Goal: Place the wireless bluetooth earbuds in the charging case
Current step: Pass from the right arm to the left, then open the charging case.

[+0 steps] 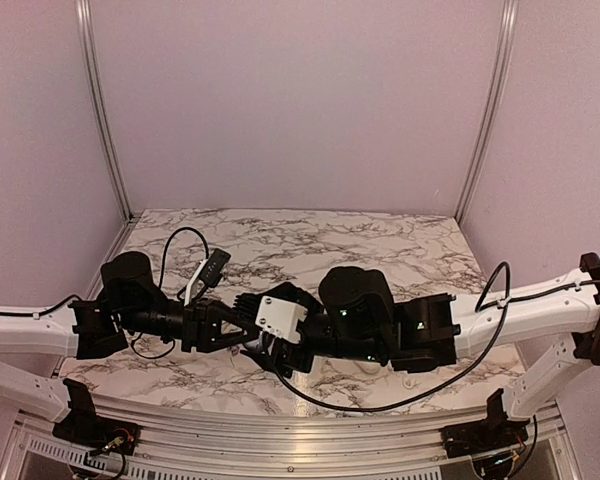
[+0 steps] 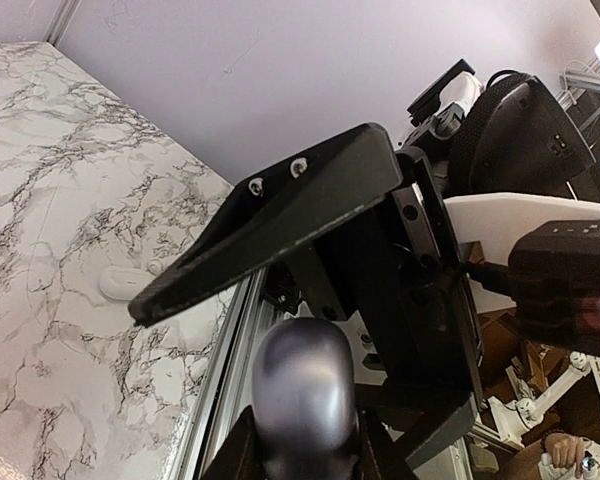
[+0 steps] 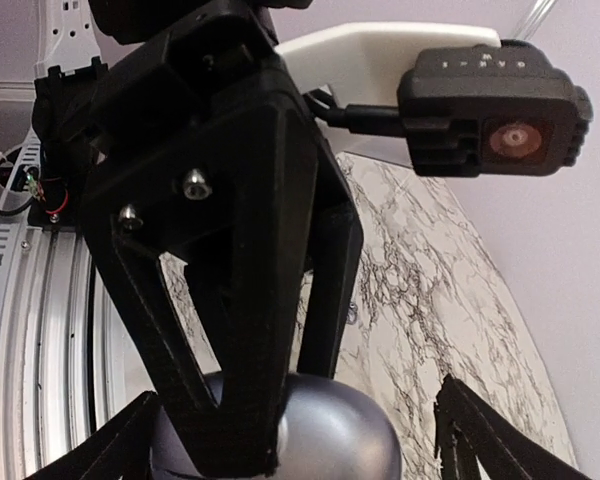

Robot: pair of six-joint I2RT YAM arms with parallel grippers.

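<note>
Counted here: one marble table [image 1: 380,245], two arms [image 1: 35,335] [image 1: 540,310], two grippers, namely left gripper [image 2: 305,450] and right gripper [image 3: 295,440], two wrist cameras [image 3: 495,115] [image 2: 570,290], one charging case [image 2: 305,385], one pale oval object [image 2: 128,283].

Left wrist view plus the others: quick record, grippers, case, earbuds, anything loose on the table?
left gripper: shut on the charging case
right gripper: open, fingers either side of the case
earbuds: not visible in any view
table: marbled, small white oval object lying near its edge
</note>
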